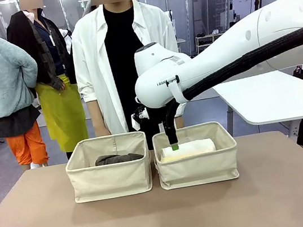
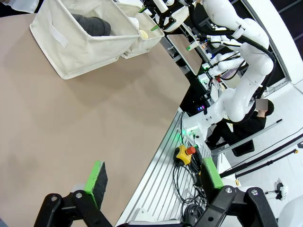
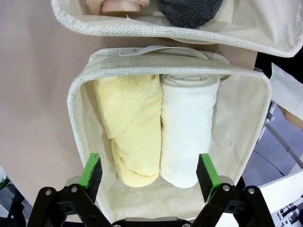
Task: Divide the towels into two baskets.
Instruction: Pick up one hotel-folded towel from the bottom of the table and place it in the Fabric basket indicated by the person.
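Two cream canvas baskets stand side by side on the table. The left basket (image 1: 110,179) holds a dark grey towel (image 1: 118,158). In the right basket (image 1: 198,169) a pale yellow towel (image 3: 132,127) and a white towel (image 3: 187,127) lie side by side. My right gripper (image 1: 173,143) hangs just above them, open and empty. The right wrist view also catches the other basket (image 3: 142,30) with a cream-peach towel (image 3: 120,4) and the dark grey towel (image 3: 189,10). My left gripper (image 2: 154,176) is open and empty over the table's near edge, far from the baskets (image 2: 71,47).
A person in a white shirt (image 1: 116,67) stands right behind the baskets, hands down. A second white table (image 1: 274,95) stands at the back right. Bare tabletop (image 1: 166,214) stretches in front of the baskets. Cables and an emergency button (image 2: 184,153) lie beyond the table's edge.
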Action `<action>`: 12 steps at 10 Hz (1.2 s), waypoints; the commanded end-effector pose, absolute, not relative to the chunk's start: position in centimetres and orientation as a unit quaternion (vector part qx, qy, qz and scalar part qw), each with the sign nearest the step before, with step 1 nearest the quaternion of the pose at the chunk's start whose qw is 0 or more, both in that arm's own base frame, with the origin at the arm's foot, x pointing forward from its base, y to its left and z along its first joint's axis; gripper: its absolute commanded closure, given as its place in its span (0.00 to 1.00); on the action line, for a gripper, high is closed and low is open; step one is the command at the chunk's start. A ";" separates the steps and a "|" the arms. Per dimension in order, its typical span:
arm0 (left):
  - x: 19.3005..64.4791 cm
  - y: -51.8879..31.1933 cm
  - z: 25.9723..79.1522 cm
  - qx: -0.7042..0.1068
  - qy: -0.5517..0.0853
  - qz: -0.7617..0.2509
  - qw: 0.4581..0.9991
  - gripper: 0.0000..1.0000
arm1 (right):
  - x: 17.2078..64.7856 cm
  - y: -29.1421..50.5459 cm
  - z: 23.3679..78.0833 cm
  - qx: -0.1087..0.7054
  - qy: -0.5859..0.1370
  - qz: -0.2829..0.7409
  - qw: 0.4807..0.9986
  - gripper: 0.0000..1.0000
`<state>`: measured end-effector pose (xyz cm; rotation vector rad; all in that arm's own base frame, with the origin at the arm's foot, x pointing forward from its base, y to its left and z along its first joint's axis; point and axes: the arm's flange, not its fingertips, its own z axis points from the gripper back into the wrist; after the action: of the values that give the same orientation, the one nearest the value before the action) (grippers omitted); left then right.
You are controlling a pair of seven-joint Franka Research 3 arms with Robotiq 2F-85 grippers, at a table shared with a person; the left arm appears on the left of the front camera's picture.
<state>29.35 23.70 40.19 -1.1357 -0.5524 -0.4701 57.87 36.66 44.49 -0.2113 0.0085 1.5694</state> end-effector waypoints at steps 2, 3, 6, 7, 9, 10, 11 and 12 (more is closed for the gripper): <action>28.8 23.5 40.4 -0.528 -0.265 -0.220 0.776 0.00 | 57.9 36.7 44.5 -0.095 0.004 0.705 0.703 0.00; 28.8 23.5 40.4 -0.528 -0.265 -0.220 0.776 0.00 | 57.1 35.8 46.9 -0.075 -0.014 0.686 0.724 0.00; 28.8 23.5 40.4 -0.528 -0.265 -0.220 0.776 0.00 | 54.2 29.0 51.0 0.055 -0.028 0.640 0.766 0.00; 28.8 23.5 40.4 -0.528 -0.265 -0.220 0.776 0.00 | 53.3 26.0 51.6 0.087 -0.029 0.611 0.786 0.00; 28.8 23.5 40.4 -0.528 -0.265 -0.220 0.776 0.00 | 51.5 18.5 50.9 0.204 -0.068 0.540 0.814 0.00; 28.8 23.5 40.4 -0.528 -0.265 -0.220 0.776 0.00 | 50.7 14.6 49.8 0.252 -0.093 0.490 0.830 0.00; 28.8 23.5 40.4 -0.528 -0.265 -0.220 0.776 0.00 | 49.8 12.2 48.6 0.298 -0.114 0.451 0.834 0.00; 28.8 23.5 40.4 -0.528 -0.265 -0.220 0.776 0.00 | 48.8 8.9 47.9 0.350 -0.133 0.411 0.831 0.00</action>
<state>29.37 23.64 40.18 -1.1362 -0.5516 -0.4709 51.08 9.78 49.05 0.6612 -0.2014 0.9191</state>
